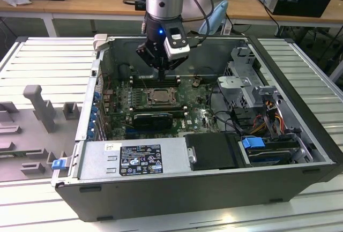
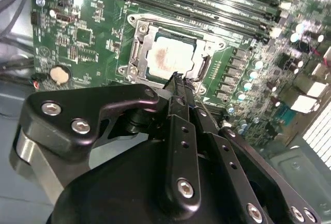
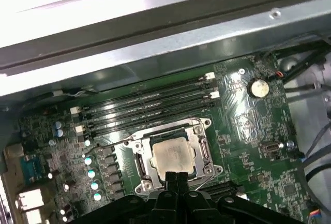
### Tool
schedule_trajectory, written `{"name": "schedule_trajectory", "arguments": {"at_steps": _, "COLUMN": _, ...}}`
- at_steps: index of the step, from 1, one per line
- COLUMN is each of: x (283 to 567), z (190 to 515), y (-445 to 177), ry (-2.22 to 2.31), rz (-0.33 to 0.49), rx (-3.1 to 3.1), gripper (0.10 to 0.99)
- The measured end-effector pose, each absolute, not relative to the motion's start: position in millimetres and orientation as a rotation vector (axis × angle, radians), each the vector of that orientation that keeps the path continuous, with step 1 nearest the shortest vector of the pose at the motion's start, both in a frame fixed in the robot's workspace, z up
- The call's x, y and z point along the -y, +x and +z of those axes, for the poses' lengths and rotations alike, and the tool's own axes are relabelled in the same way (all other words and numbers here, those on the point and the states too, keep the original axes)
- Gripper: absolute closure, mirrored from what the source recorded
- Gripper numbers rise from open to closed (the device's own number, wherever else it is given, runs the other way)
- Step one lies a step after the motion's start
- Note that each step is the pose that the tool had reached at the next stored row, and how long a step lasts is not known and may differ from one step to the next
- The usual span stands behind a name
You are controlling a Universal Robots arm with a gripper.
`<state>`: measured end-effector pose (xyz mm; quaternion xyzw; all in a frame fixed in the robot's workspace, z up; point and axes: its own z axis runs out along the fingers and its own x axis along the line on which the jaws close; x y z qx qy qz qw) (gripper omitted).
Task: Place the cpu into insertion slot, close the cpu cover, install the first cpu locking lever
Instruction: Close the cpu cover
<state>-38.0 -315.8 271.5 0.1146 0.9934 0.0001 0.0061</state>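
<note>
The cpu (image 3: 173, 154), a pale silvery square chip, lies in the insertion slot (image 3: 138, 163) on the green motherboard. It is also seen in the exterior view as the cpu (image 1: 159, 97) and in the second wrist view as the cpu (image 2: 168, 56). The cpu cover (image 3: 202, 149), a thin metal frame, lies flat around the chip. A thin wire lever (image 3: 111, 144) stands raised from the socket's left far corner. My gripper (image 3: 176, 175) hangs some way above the socket, fingers shut together with nothing seen between them; it also shows as the gripper (image 2: 178, 78) and the gripper (image 1: 162, 74).
Long black memory sticks (image 3: 150, 105) lie just beyond the socket. A black card (image 1: 153, 118) stands in front of it. The case walls (image 1: 91, 87) ring the board. A drive cage (image 1: 244, 79) with cables stands at the exterior view's right, and a power supply (image 1: 134, 157) sits at the front.
</note>
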Motion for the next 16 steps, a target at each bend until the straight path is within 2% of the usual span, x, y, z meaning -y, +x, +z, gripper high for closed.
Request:
{"name": "schedule_trajectory", "arguments": {"at_steps": 11, "x": 315.9, "z": 271.6, "y": -38.1, "ry": 0.021, "rz": 0.010, "rx": -3.129, "gripper": 0.980}}
{"name": "schedule_trajectory", "arguments": {"at_steps": 16, "x": 315.9, "z": 271.2, "y": -68.7, "ry": 0.019, "rz": 0.035, "rx": -3.129, "gripper": 0.980}}
